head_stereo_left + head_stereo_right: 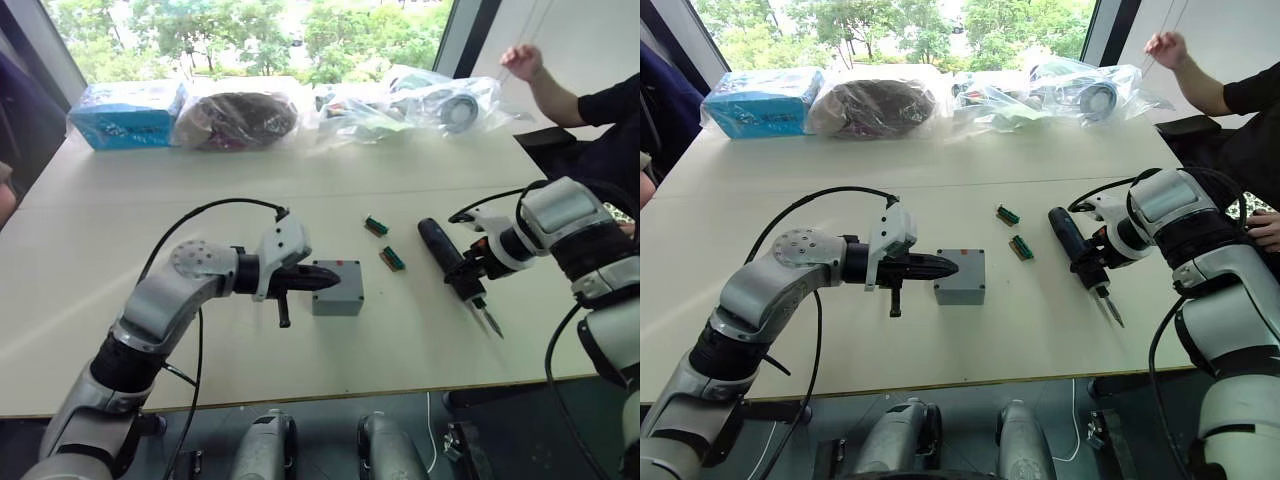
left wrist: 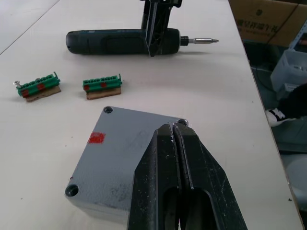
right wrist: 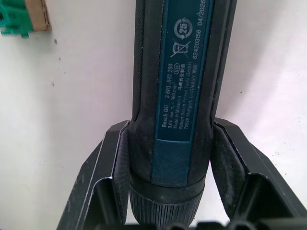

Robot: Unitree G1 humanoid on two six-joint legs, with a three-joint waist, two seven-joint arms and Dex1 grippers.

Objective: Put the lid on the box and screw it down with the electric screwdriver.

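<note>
Hidden bits: the lid (image 2: pixel 125 152) sits on the box (image 1: pixel 338 297), so only the outside shows; the wrist view cuts off the near edge behind the left gripper.
Lid/box: closed grey square mid-counter (image 1: pixel 200 200), red mark (image 2: pixel 96 138) on top, screw holes at the corners. Whether any screws are in them is hard to make out.
Left gripper (image 2: pixel 175 130): fingers pressed together with no gap, holding nothing, tips over the lid's edge on the robot's left side. Looks like they touch the lid, but I can't say for sure.
Electric screwdriver (image 1: pixel 441 250): lying flat on the counter, right of the box and well apart from it. Long axis runs away-to-near, the bit (image 1: pixel 492 322) pointing toward the robot and slightly right, butt end toward the far side.
Right gripper (image 1: pixel 1096 270): fingers clamped either side of the screwdriver body, just behind the collar. Collar partly cut off in the right wrist view.
Green connector pieces (image 1: pixel 376 226) and (image 1: pixel 391 260): two, between box and screwdriver.
Far edge: bagged items (image 1: pixel 236 120) and a blue package (image 1: pixel 128 112); contents blurry through the plastic.
Person: an arm (image 1: pixel 545 85) at the far right corner.
</note>
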